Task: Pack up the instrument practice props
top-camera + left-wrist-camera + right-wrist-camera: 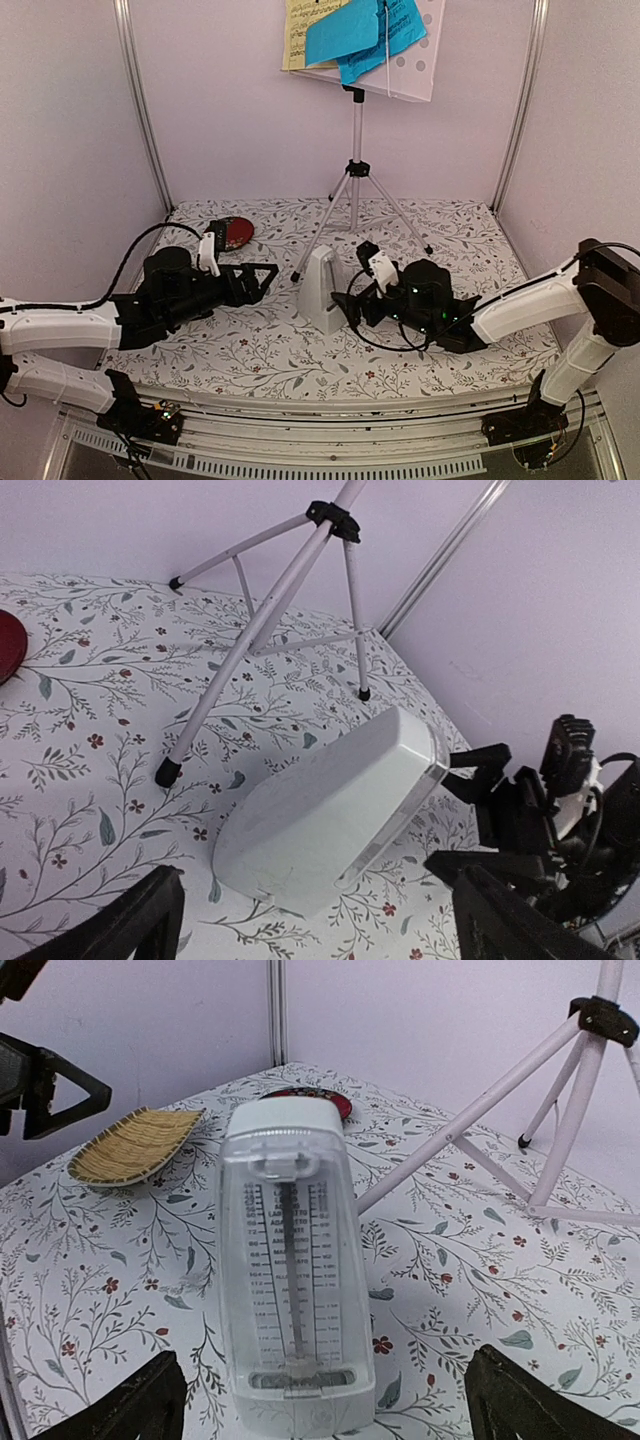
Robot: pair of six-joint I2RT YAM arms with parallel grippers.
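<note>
The white pyramid metronome [322,290] stands upright mid-table, its clear scale face [295,1270] turned toward my right gripper. My left gripper [268,282] is open just left of it, apart from its white back [330,815]. My right gripper [350,305] is open at its right side, with a gap showing between each finger [130,1410] and the base. Behind, the silver tripod legs [355,190] hold up the white perforated desk [420,70]. Blue music sheets [365,35] and a pale-yellow one [298,40] rest on it.
A round red dish [235,232] lies at the back left, near the left arm. A yellow woven bamboo tray [135,1145] sits beside it in the right wrist view. White walls with metal corner posts [140,110] close in the floral tabletop [250,360].
</note>
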